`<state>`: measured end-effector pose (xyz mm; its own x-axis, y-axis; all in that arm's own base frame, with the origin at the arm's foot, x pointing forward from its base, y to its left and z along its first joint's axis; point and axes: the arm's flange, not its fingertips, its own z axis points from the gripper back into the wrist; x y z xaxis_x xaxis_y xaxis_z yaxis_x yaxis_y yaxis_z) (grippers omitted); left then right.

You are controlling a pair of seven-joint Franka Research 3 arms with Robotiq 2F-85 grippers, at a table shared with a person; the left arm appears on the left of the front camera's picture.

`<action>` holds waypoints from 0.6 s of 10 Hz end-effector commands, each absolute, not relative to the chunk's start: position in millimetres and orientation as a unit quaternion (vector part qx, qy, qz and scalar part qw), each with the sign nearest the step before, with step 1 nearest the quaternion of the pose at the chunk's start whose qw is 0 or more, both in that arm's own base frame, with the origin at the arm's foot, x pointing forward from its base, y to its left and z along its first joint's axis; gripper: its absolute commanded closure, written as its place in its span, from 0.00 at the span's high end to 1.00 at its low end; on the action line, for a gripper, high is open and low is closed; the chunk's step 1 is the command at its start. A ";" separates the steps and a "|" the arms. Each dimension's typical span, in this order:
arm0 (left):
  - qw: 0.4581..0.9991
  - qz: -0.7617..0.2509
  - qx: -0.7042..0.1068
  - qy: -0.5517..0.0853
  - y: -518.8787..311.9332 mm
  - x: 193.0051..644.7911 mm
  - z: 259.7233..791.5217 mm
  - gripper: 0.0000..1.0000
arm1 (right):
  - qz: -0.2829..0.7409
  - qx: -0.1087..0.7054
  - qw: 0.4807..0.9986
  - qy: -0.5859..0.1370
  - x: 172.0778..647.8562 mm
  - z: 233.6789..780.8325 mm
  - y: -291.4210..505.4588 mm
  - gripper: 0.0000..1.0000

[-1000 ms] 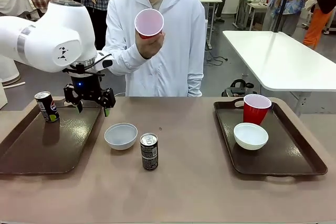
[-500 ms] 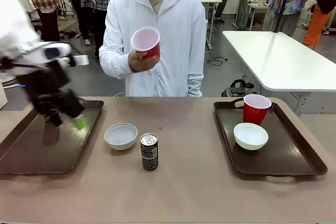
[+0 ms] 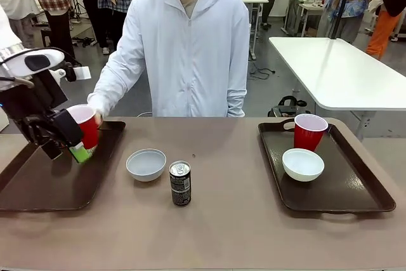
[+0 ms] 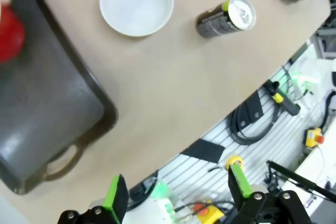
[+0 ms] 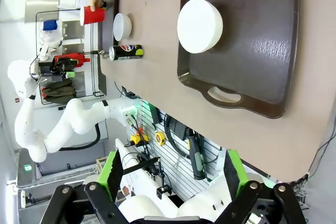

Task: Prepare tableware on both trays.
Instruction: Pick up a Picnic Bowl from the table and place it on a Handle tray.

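Note:
A person's hand holds a red cup (image 3: 85,126) at the far end of the left tray (image 3: 57,185). My left gripper (image 3: 65,152) hangs open and empty right in front of that cup, over the tray. A white bowl (image 3: 146,164) and a black can (image 3: 180,183) stand on the table between the trays. The right tray (image 3: 355,188) carries a red cup (image 3: 310,131) and a white bowl (image 3: 302,164). The left wrist view shows the bowl (image 4: 136,2), the can (image 4: 227,18) and the left tray (image 4: 47,114). Out of the front view, my right gripper (image 5: 172,174) is open.
The person in a white hoodie (image 3: 187,49) stands at the far side, one arm reaching to the left tray. Bare tabletop (image 3: 222,226) lies between the trays and along the near edge. A white table (image 3: 336,74) stands behind on the right.
The person has brought the red cup down from chest height to the left tray. My left arm has swung left and higher over that tray, now covering where a can stood.

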<state>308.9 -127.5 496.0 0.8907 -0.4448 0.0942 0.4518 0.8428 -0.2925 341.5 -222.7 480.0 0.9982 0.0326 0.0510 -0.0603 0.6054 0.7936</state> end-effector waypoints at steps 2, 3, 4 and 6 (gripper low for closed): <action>0.960 -0.231 -0.158 -0.016 -131.6 313.9 497.3 1.00 | 0.031 0.449 0.893 -0.023 338.6 478.6 -219.8 1.00; 0.960 -0.231 -0.158 -0.016 -131.6 313.9 497.3 1.00 | 0.031 0.449 0.893 -0.023 338.6 478.6 -219.8 1.00; 0.960 -0.231 -0.158 -0.016 -131.6 313.9 497.3 1.00 | 0.031 0.449 0.893 -0.023 338.6 478.6 -219.8 1.00; 0.960 -0.231 -0.158 -0.016 -131.6 313.9 497.3 1.00 | 0.031 0.449 0.893 -0.023 338.6 478.6 -219.8 1.00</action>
